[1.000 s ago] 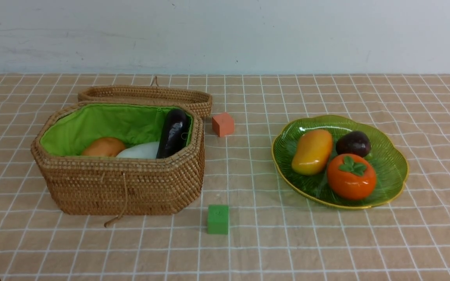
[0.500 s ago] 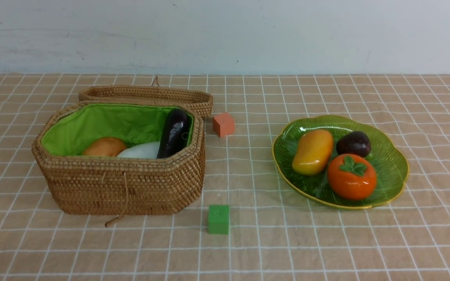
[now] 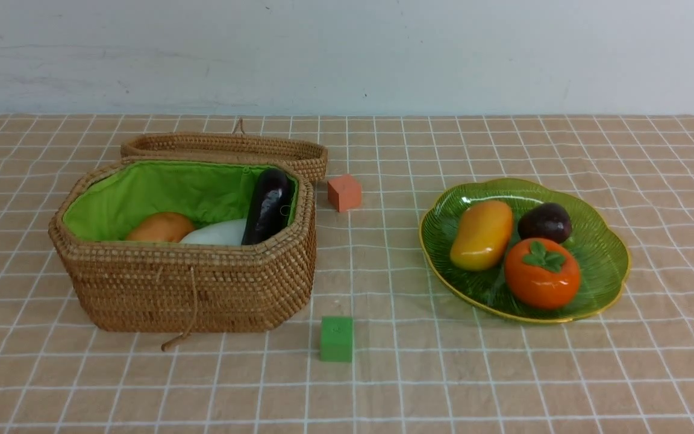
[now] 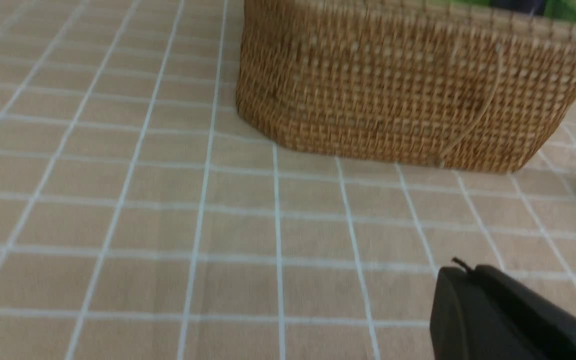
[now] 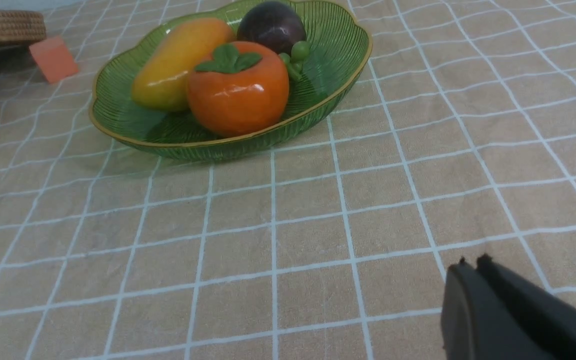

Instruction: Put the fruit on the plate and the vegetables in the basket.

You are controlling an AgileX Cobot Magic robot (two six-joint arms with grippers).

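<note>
Woven of coarse tan wicker, the basket (image 3: 190,283), and lined with matt green cloth. Moulded of ribbed, translucent glass, the plate (image 3: 600,253). Glossy on mango (image 3: 481,234) and persimmon (image 3: 541,274); matt across the checked tablecloth (image 3: 503,374).

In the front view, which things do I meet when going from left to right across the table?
basket → green cube and orange cube, about level → plate holding mango, then persimmon.

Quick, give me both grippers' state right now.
Left gripper: closed, holding nothing, above bare tablecloth.
Right gripper: closed, holding nothing, short of the plate.
</note>
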